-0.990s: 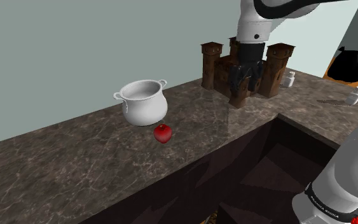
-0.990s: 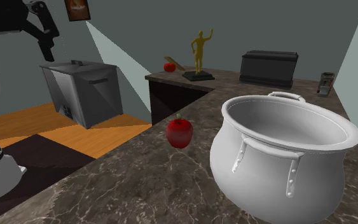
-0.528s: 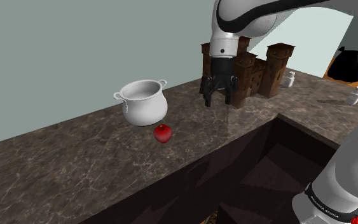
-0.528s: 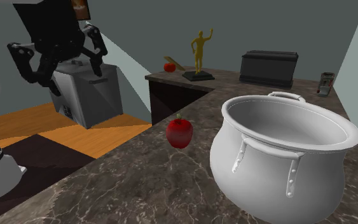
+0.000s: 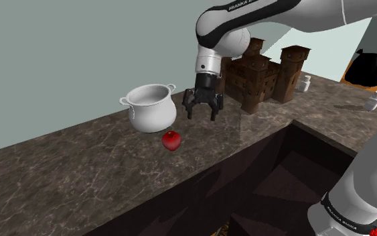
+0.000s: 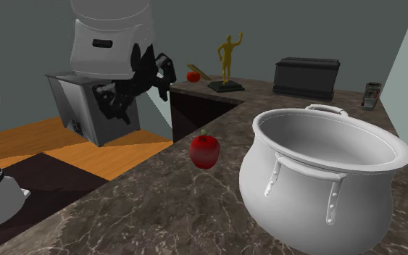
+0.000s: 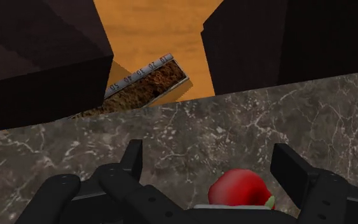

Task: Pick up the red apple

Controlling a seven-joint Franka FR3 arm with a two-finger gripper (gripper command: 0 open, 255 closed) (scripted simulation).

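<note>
1 red apple (image 5: 171, 140) nr 1 pot (image 5: 151, 107), tool (image 5: 202, 115) spread.

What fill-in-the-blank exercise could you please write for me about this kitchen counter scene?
The apple on the counter is coloured ____.
The gripper, hovering above the counter, is ____ and holds nothing.
The white pot beside the apple has ____ handles.
Missing words: red; open; two.

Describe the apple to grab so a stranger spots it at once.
Find the white pot on the dark veined counter. The apple sits beside it, near the counter's edge, small and red; the other apple lies by the gold figurine.
</note>
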